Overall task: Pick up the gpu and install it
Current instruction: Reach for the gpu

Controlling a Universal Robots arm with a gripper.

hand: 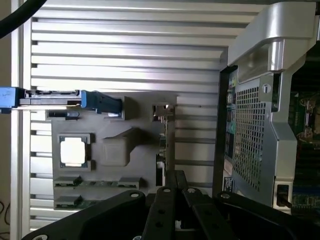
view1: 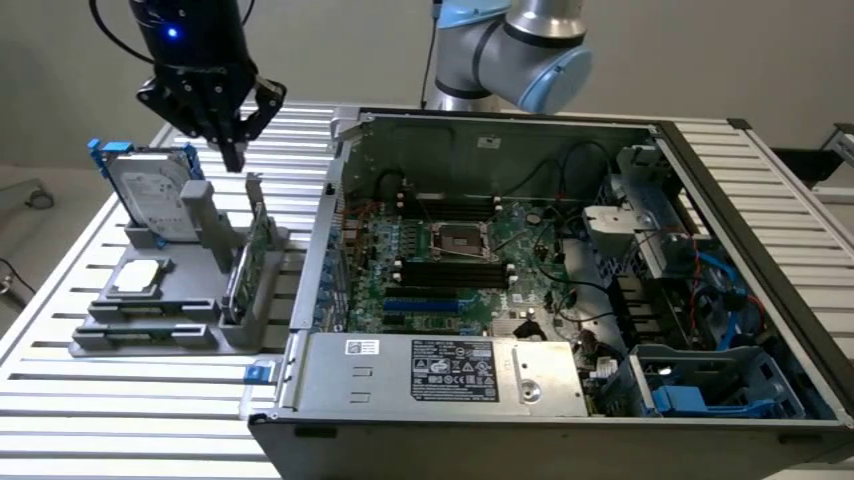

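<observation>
The gpu [view1: 252,255] stands on its edge in a slot of the grey holder [view1: 147,335] on the slatted table, at the exterior view's left, beside the open computer case [view1: 534,250]. It is a thin card with a green board edge. My gripper [view1: 235,158] hangs above the card's near part, fingers together and shut on nothing. The wrist view looks straight down: the gpu [hand: 163,145] shows edge-on as a narrow strip with its silver bracket end, and my gripper [hand: 174,178] sits over the strip's other end, apart from it.
A silver hard drive [view1: 151,198] in a blue frame stands upright in the holder, and a square processor chip [view1: 140,278] lies flat near it. The case's perforated back wall [hand: 252,130] rises close beside the gpu. Inside the case lie the motherboard [view1: 454,260] and cables.
</observation>
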